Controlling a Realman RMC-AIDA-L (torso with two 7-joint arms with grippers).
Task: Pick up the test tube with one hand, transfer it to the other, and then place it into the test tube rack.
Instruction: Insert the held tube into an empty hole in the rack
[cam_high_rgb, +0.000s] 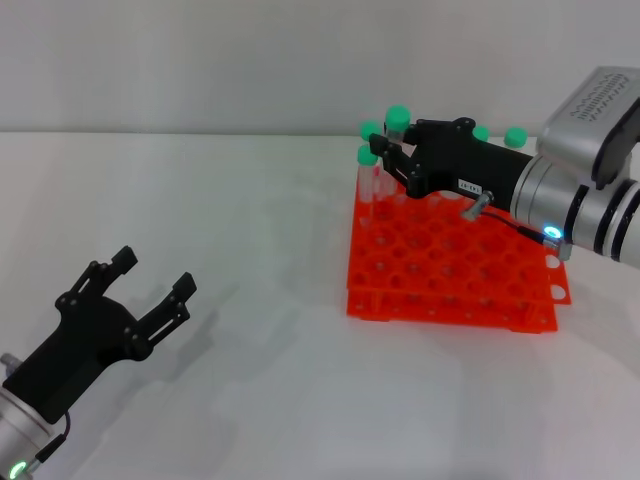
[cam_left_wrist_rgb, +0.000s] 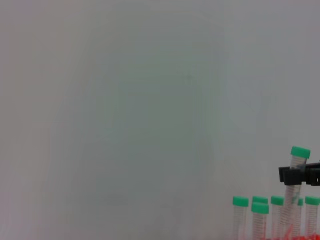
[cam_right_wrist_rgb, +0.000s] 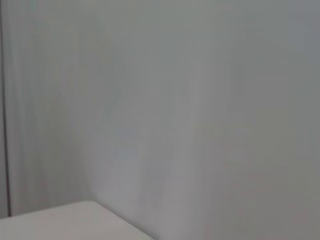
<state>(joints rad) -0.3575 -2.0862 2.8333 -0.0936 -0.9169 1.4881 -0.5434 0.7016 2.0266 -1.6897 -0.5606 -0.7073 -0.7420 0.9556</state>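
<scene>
white table with a faint sheen, backed by a plain pale wall; the wall meets the tabletop in a straight line across the head view.

head view: orange-red rack sits on the table to the robot's right of centre, two tiers, grid of round holes. the right gripper, black with a small white label on its body, reaches over the rack's far side from the right. its jaws are pinched on the test tube, held upright just under the green cap, above the rack's far left corner. whether the tube's lower end is already in a hole cannot be told. the left gripper hangs low over the bare table, well apart from the rack, jaws spread wide and holding nothing.

left wrist view: mostly blank wall, but it shows the held tube side-on, cap standing higher than the caps of the other tubes, with black fingers clamped across it. the head view hides much of this behind the gripper body.

right wrist view: only wall and a corner of tabletop.

other tubes stand upright in the rack's far row, some partly hidden behind the right gripper.
</scene>
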